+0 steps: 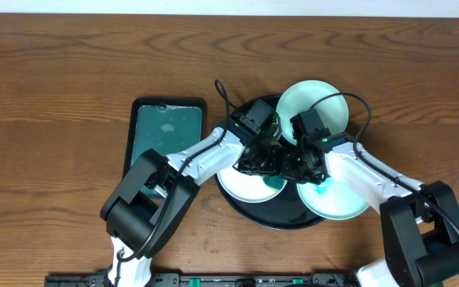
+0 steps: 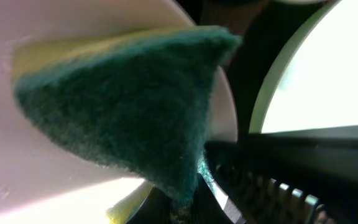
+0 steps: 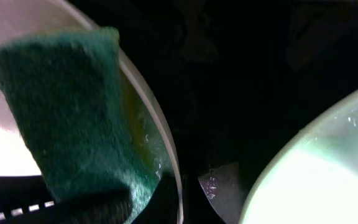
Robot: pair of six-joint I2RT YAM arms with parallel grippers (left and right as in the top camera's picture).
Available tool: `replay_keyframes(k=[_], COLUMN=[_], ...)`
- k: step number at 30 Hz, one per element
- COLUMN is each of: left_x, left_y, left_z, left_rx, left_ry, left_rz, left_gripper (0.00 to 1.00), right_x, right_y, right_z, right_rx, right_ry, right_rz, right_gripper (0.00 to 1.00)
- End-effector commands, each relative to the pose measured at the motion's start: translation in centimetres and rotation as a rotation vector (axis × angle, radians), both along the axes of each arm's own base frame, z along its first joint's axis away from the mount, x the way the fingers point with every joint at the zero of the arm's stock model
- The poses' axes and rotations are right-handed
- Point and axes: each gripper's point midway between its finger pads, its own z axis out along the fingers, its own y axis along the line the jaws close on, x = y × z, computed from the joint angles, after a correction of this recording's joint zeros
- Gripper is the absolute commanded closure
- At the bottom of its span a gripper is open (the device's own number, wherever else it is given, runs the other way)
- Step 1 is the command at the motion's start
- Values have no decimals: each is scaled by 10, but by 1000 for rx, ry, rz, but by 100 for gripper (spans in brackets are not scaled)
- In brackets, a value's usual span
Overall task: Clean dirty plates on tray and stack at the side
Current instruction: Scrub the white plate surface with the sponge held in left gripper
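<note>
Up close it's mostly blur. The left wrist view is filled by one green sponge [image 2: 123, 106] with a yellow backing, lying against the left plate [image 2: 5, 143]. The sponge's narrow end is pinched in the left pincer [image 1: 268, 169], which is clamped tight on it. The right pincer [image 1: 303, 171] is closed right down too, and it seems to be nipping the rim of the left plate. From above, both pincers huddle over the middle of the tray [image 1: 281, 217] and hide a good chunk of it. It's one round black tray with three plates on it: the left plate, the right plate [image 1: 341, 203] and the far plate [image 1: 313, 104] at the back edge. Off to the left on the desk [image 1: 54, 80] sits one rectangular tray [image 1: 166, 131] of teal liquid.
</note>
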Motion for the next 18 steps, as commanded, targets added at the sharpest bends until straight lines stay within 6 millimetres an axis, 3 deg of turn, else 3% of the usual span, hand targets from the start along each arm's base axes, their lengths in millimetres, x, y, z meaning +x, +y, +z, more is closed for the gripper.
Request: replay_keyframes(k=[1,5,8,18], left_x=[-43,-34,-21,36], left_y=[5,66,107,181], left_z=[-20,-41,-42,-17], left_rx=[76,416,619,980], left_ry=[118,63,-13,-346], left_rz=[-74,44,126,168], left_gripper=[93,93,93,93], right_x=[-6,-6,-6,-7], right_y=[-15,-15,-15,-15], right_z=[-15,-15,-15,-15], right_rx=[-85,-85,-84,-86], right_ry=[28,29,28,31], right_rz=[-9,-9,-9,-9], right_gripper=[99,99,99,99])
